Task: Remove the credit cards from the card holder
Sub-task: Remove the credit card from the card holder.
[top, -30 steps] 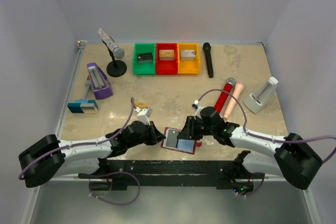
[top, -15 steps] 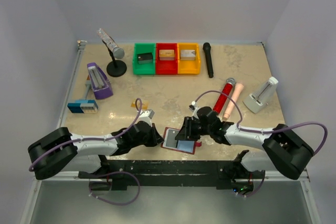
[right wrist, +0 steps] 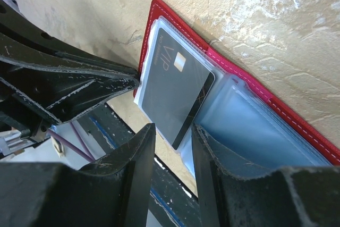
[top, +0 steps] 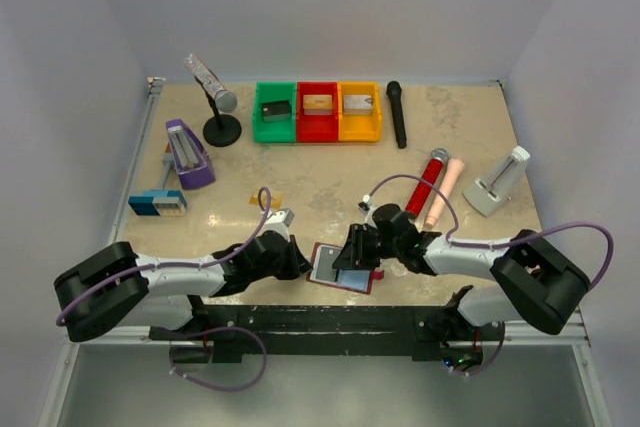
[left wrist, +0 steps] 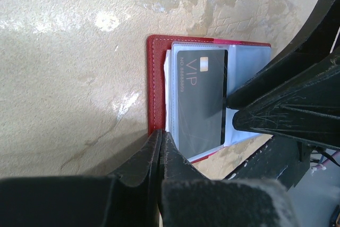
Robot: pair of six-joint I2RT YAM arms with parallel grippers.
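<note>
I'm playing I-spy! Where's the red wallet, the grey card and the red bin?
wallet (left wrist: 156, 83): left wrist view, its red stitched edge.
grey card (left wrist: 202, 104): left wrist view, middle of its face.
red bin (top: 318, 134): top view, its front wall.

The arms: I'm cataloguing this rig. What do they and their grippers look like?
The left arm and right arm have white links, bulky black joints and a looping purple cable each. The left gripper and right gripper are black with scuffed tapering fingers.
</note>
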